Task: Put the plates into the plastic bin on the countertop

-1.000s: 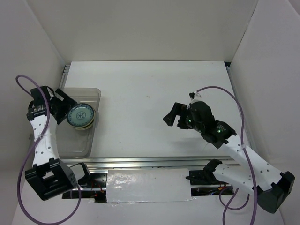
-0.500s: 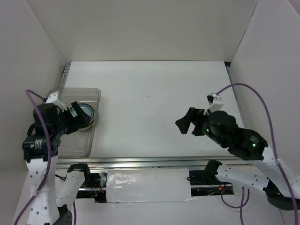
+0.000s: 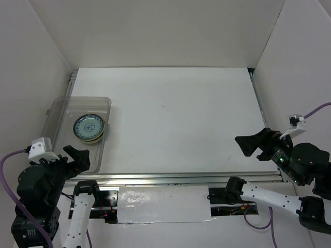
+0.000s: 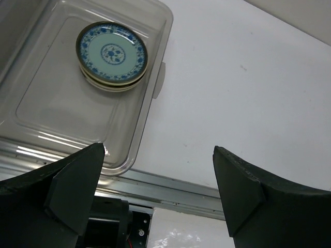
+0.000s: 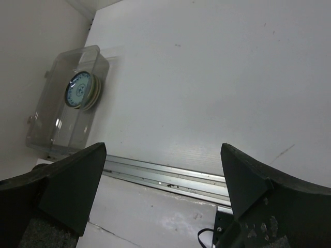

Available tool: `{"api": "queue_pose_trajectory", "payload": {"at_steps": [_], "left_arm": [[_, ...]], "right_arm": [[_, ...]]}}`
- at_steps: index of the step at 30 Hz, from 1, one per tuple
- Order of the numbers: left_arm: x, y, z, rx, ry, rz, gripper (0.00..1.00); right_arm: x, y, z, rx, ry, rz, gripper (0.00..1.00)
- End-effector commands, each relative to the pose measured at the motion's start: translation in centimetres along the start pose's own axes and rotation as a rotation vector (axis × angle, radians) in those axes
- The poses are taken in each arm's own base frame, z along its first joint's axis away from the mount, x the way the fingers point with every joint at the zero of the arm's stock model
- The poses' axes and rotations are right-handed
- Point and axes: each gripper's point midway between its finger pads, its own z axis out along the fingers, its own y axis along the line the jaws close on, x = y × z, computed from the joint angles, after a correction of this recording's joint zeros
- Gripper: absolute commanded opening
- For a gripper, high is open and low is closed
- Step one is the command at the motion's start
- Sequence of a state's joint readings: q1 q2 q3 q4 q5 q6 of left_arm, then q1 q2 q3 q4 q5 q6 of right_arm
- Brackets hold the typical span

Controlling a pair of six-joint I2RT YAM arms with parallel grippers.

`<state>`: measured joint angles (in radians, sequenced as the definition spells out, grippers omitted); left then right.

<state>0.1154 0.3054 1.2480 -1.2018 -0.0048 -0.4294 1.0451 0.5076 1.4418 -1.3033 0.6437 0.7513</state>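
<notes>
A stack of plates [image 3: 89,128], a blue-patterned one on top, sat at the three o'clock side of the clear plastic bin [image 3: 77,154], at nine o'clock on the white countertop [image 3: 176,119]. The left gripper [image 4: 159,150] hung at seven o'clock, the right gripper [image 5: 163,146] at four o'clock, both with jaws wide apart, holding nothing.
</notes>
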Motion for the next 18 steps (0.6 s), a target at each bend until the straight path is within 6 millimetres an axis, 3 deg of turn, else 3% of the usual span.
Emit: {"api": "queue_pose_trajectory", "payload": {"at_steps": [1, 12, 18], "left_arm": [[-0.7, 1.4, -0.5, -0.092, -0.048, -0.046, 0.99], [0.1, 2.2, -0.3, -0.124, -0.045, -0.079, 0.99], [0.1, 2.2, 0.1, -0.128, -0.045, -0.08, 0.99]], "right_arm": [[0.6, -2.5, -1.2, 0.03, 0.014, -0.061, 1.0], [-0.3, -4.3, -1.9, 0.135, -0.063, -0.159, 1.0], [-0.6, -4.4, -2.3, 0.132, -0.102, -0.125, 1.0]]}}
